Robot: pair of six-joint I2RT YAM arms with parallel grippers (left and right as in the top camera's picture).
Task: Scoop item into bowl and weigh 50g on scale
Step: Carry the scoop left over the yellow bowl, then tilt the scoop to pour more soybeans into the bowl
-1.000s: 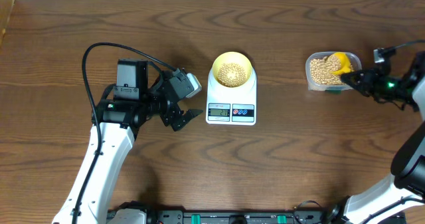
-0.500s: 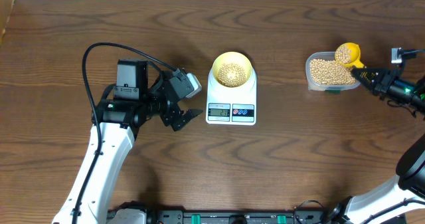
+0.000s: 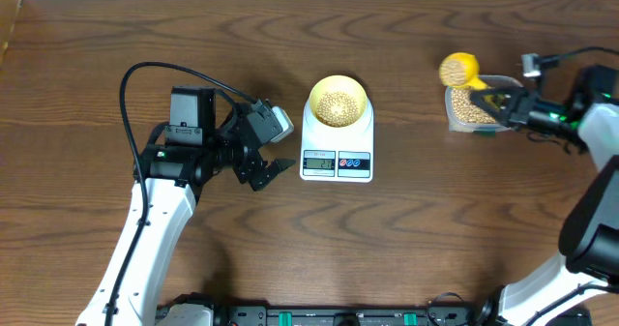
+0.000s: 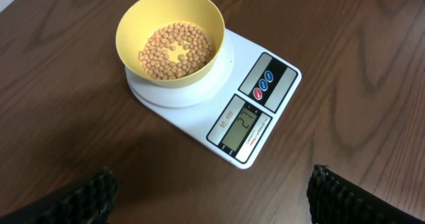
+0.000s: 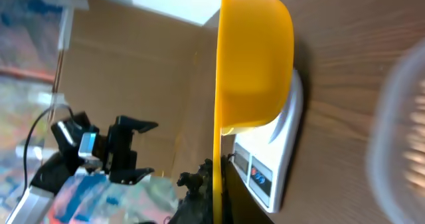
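Loaded scoop (image 5: 255, 58) is level at upper right, just off the clear container (image 3: 476, 113); right jaws pinch its handle. Risks: a jerk spills beans (image 4: 174, 50) on the surface (image 3: 416, 229), and a full dump could overshoot 50g. Bowl (image 4: 209, 16) sits on scale (image 4: 192, 121), centre. Left jaws spread, idle beside scale. Nothing between scoop and bowl.

The surface (image 3: 87, 36) is carrying one scale (image 3: 337, 163), one bowl (image 3: 314, 102) and one container (image 3: 451, 113); one scoop (image 3: 473, 78) is hovering.

Overhead looks straight down on the whole desk (image 3: 406, 239). The left wrist view angles down close at the scale (image 4: 255, 108); the sideways-rolled right wrist view shares it.
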